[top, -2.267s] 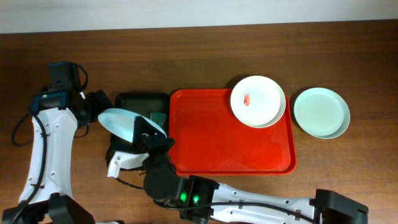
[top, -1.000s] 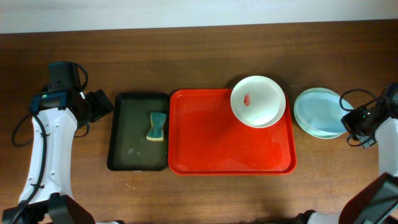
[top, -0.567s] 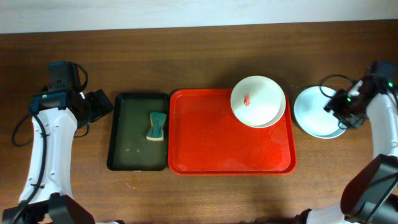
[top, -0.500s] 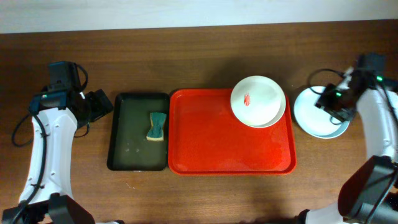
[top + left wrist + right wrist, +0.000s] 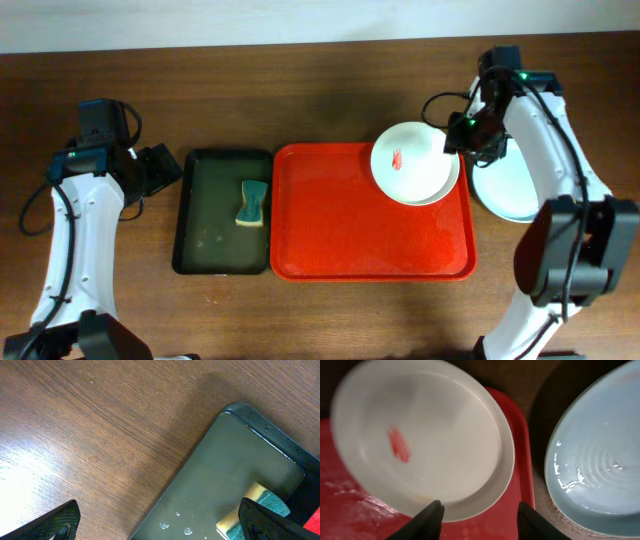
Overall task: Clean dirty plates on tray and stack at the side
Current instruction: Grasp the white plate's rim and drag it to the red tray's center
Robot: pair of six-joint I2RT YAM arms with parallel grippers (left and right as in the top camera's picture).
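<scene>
The white plate [image 5: 412, 162] with a red smear [image 5: 398, 158] lies on the far right corner of the red tray [image 5: 350, 225]. My right gripper [image 5: 460, 134] is open and empty, hovering over the plate's right rim. The right wrist view shows the white plate [image 5: 430, 445], its smear [image 5: 399, 444], the tray rim [image 5: 521, 445] and my open gripper [image 5: 482, 521]. The pale mint-blue plates [image 5: 512, 190] are stacked on the table right of the tray, and they also show in the right wrist view [image 5: 600, 460]. My left gripper [image 5: 163, 170] is open and empty.
A dark green-black tray [image 5: 212, 235] lies left of the red tray and holds a teal and yellow sponge [image 5: 252, 203]. In the left wrist view my left gripper [image 5: 160, 527] hovers just off this tray's left edge, with the sponge [image 5: 256, 509] beside it.
A mint-blue plate held over the dark tray is now stacked at the right. My right gripper let go of it and moved left to the white plate. The left arm stayed still.
</scene>
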